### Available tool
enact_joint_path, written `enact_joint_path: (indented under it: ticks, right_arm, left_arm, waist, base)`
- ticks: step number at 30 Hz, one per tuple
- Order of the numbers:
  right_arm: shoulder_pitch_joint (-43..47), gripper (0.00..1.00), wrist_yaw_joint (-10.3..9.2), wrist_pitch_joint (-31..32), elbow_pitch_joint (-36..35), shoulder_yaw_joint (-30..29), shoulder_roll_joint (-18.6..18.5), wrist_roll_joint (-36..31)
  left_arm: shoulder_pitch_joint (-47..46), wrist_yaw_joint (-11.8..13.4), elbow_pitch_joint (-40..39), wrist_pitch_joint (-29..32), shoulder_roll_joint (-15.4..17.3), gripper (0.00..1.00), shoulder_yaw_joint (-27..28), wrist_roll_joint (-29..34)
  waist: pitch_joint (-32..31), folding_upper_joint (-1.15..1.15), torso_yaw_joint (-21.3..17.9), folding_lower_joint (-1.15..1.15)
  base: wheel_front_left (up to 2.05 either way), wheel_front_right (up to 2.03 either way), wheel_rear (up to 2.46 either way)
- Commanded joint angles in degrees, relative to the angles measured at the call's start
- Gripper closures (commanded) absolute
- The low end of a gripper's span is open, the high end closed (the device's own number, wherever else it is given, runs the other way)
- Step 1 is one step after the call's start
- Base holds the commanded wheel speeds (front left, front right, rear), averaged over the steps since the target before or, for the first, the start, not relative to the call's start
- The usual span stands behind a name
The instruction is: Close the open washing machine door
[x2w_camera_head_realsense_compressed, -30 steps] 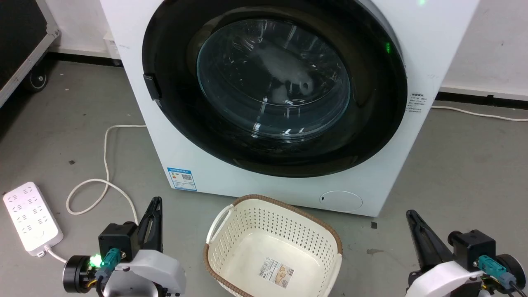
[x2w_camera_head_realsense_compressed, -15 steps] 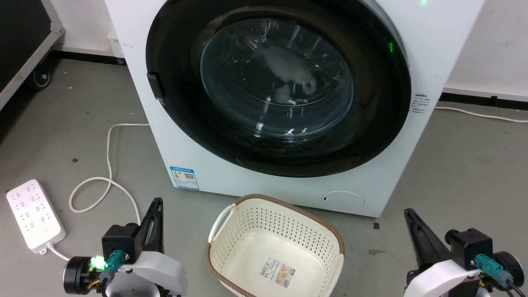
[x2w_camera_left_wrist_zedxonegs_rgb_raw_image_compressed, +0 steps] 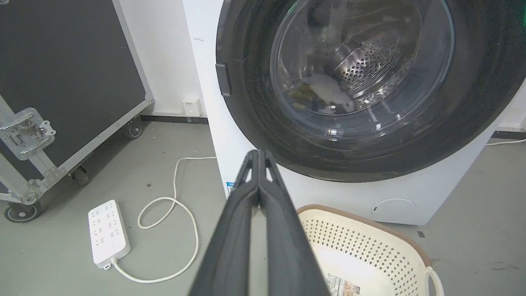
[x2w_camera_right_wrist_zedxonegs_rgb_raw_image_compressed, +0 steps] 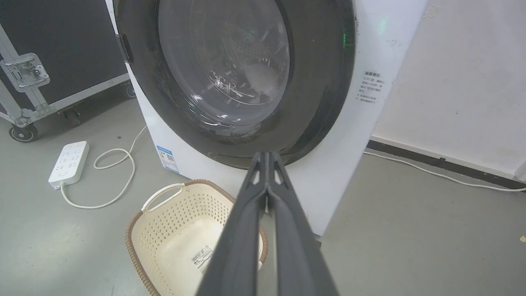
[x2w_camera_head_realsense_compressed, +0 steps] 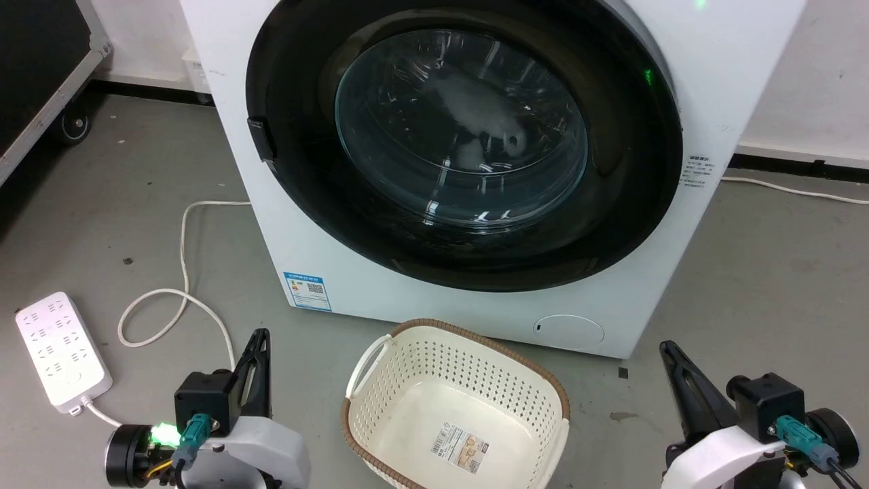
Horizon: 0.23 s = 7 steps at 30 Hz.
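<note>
**Head view: door lying against the machine front, both grippers low and clear of it**

The washing machine door (x2w_camera_head_realsense_compressed: 468,136) is seen lying against the round front of the washing machine (x2w_camera_head_realsense_compressed: 339,272), with its handle tab (x2w_camera_head_realsense_compressed: 261,139) at the left edge. Whether it is latched cannot be told. Through the glass, a pale item (x2w_camera_left_wrist_zedxonegs_rgb_raw_image_compressed: 328,90) is seen inside the drum (x2w_camera_left_wrist_zedxonegs_rgb_raw_image_compressed: 365,70).

The door is placed above and beyond both sets of jaws, well apart from them, and is touched by neither. The left gripper (x2w_camera_head_realsense_compressed: 257,336) is held at lower left with its 2 fingers pressed together on nothing. In the left wrist view its tips are set before the door's lower-left rim. The right gripper (x2w_camera_head_realsense_compressed: 667,348) is held at lower right, its jaws likewise together and empty.

A cream basket (x2w_camera_head_realsense_compressed: 551,390) is placed on the floor (x2w_camera_head_realsense_compressed: 760,272) between the 2 grippers, just before the machine. A white power strip (x2w_camera_head_realsense_compressed: 62,353) and its cable (x2w_camera_head_realsense_compressed: 182,272) are laid to the left.
</note>
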Motion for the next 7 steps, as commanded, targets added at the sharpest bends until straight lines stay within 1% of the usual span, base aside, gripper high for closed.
enact_joint_path:
  ticks: [1,7]
  right_arm:
    - [-0.82,1.0,-0.04,0.03,-0.35,0.06,-0.26,-0.43]
    - [-0.82,1.0,-0.04,0.03,-0.35,0.06,-0.26,-0.43]
  left_arm:
    - [1.04,-0.28,-0.35,0.02,-0.16,1.0,0.35,0.52]
    - [1.04,-0.28,-0.35,0.02,-0.16,1.0,0.35,0.52]
  waist:
    - [0.0,0.0,0.01,0.0]
    - [0.0,0.0,0.01,0.0]
  base:
    - [0.0,0.0,0.0]
    - [0.0,0.0,0.0]
